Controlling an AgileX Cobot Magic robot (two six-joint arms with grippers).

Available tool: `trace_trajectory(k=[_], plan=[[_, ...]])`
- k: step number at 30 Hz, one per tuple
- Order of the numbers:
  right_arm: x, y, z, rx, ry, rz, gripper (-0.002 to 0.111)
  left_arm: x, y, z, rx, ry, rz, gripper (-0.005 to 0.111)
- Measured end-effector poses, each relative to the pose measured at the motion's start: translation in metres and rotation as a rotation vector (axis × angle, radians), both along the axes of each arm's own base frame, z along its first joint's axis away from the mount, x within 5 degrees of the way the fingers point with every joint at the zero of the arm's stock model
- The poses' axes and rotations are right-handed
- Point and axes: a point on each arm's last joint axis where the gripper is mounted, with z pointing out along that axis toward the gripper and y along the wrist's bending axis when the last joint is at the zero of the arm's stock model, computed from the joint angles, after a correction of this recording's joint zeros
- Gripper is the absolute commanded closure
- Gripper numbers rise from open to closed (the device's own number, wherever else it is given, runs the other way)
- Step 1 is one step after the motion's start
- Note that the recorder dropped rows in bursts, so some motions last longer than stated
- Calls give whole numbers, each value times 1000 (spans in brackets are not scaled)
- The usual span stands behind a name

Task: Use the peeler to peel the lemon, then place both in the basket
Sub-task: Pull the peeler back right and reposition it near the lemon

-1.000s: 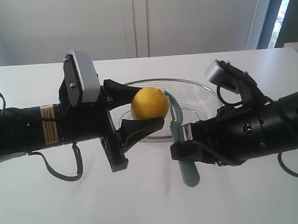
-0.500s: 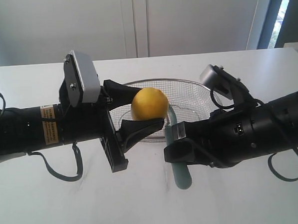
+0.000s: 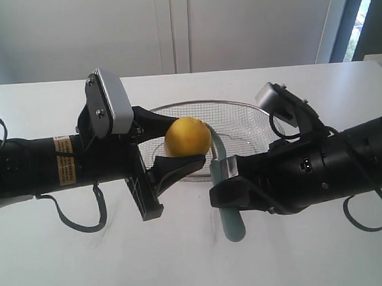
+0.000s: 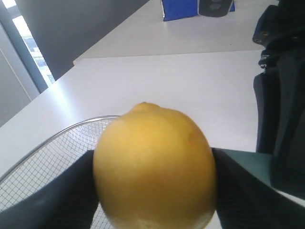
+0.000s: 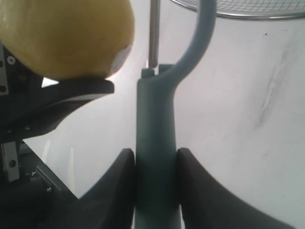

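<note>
Bright even daylight; window (image 3: 365,15) overexposed; soft shadows on white table (image 3: 184,265); lemon (image 4: 155,167) close-up slightly soft.

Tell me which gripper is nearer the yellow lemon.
Left. The left gripper is clamped on the small bright yellow lemon, one finger on each side. The right gripper grips the teal-handled peeler, whose curved head stands just beside the lemon.

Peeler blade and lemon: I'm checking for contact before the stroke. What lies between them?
Nothing. The right wrist view shows a thin bare gap between peeler blade and lemon, white table behind.
</note>
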Motion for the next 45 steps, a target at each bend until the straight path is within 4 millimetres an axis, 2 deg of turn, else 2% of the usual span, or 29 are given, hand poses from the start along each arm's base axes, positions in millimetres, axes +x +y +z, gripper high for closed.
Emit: trace_trajectory(k=[5,17,26,31,36,40,43,45], plan=[[0,0,1,1,-5,-2,108,0,0,0,2,0,1,107],[-10,-6,25,35,-112,-21,108,1,1,-2,23,5,16,107],[-38,-17,64,102,-284,-7,108,1,1,-2,25,5,18,107],[-57,-30,78,51,-369,-17,108,1,1,-2,25,5,18,107],[-61,-45,75,-93,-369,-92,108,1,1,-2,19,22,21,107],[-58,-50,62,-140,-349,-152,108,1,1,-2,16,25,21,107],[-52,-50,43,-169,-298,-177,108,1,1,-2,13,25,18,107],[-46,-47,22,-203,-223,-176,108,1,1,-2,11,24,17,107]])
